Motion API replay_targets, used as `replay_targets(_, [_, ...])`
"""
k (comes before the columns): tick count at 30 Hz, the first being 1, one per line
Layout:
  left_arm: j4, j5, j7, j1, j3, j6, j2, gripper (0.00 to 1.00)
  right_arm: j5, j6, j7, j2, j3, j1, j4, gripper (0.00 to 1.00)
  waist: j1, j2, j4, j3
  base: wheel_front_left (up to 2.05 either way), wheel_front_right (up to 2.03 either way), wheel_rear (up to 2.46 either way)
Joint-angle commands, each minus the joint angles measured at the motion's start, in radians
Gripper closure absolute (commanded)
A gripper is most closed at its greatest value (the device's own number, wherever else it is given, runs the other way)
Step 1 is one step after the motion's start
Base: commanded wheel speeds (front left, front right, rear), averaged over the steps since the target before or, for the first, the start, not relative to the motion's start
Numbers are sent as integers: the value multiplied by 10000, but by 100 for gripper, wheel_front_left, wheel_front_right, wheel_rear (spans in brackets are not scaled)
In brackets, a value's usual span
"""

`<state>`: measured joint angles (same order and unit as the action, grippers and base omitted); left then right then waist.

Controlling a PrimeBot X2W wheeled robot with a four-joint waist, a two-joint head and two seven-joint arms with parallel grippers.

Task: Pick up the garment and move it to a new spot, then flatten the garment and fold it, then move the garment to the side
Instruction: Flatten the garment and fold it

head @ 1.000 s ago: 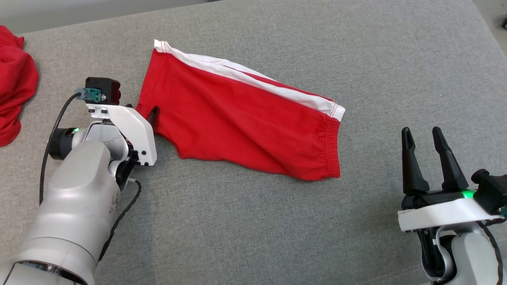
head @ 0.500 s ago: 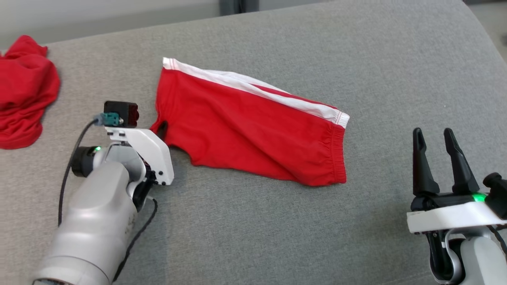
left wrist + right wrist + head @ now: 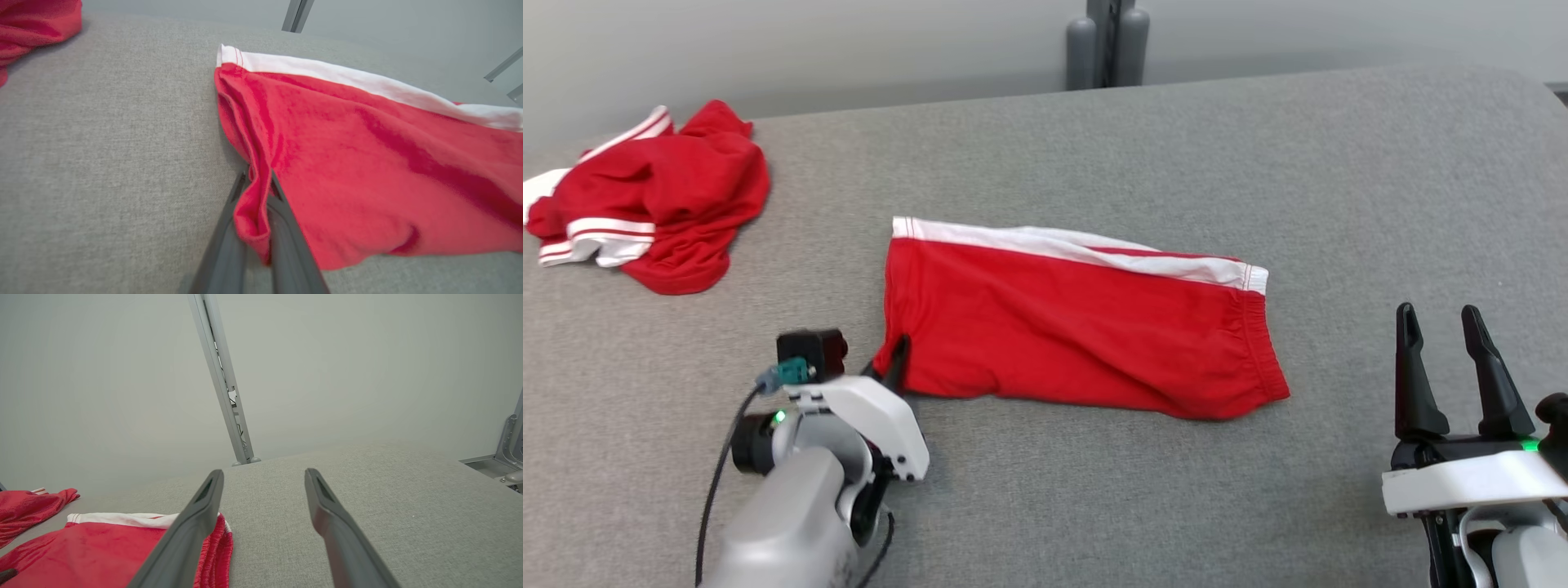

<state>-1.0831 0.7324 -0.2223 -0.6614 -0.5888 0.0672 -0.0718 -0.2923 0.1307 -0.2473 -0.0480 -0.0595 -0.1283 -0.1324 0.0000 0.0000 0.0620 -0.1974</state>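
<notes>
My left gripper (image 3: 894, 359): clamped on a small pinch at the near corner of the leg hem of the red cotton shorts with a white side stripe (image 3: 1078, 335). In my left wrist view the cloth bulged between the fingers (image 3: 282, 228).
My right gripper (image 3: 1437, 314): jaws stood apart and empty, near the waistband but not touching it.
Shorts, place: lying flat on the grey woven-fabric surface (image 3: 1094, 506), between my two grippers.
Long axis: it ran across me, hem end to my left, elastic waistband to my right, white stripe along the far edge.
Risk, grip: the pinch was thin, so I judged the cloth could slip out, or only one layer could come up.
Risk, pull: hauled by one corner, the shorts could swing, bunch and lose their flatness.
Risk, far left: the crumpled red-and-white garment (image 3: 662, 196) lay well apart, but a careless carry could tangle the two.
</notes>
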Motion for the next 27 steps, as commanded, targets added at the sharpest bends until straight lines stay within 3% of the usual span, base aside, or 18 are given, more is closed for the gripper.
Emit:
replay_targets(1, [220,112,-84,351,69,-126,4,100,52,2,61,-50,-39,159,80,0,0,0,-222,223,0,0,0])
replay_targets(17, [3345,466,368,2867,58,-1477,-162,100,106,2,491,-51,245,506,83,0,0,0,-494,739,0,0,0])
replay_targets(18, [3543,447,385,2970,58,-1569,-232,85,116,2,518,-50,263,509,60,0,0,0,-489,756,0,0,0])
replay_targets(19, [3731,399,358,3074,44,-1649,-293,53,152,2,534,-50,271,515,41,0,0,0,-488,775,0,0,0])
replay_targets(20, [3928,361,308,3176,49,-1717,-348,2,179,2,551,-50,274,518,35,0,0,0,-488,789,0,0,0])
replay_targets(27, [5316,-105,-134,3679,-55,-1818,-891,0,281,2,615,-48,182,571,-76,0,0,0,-567,942,0,0,0])
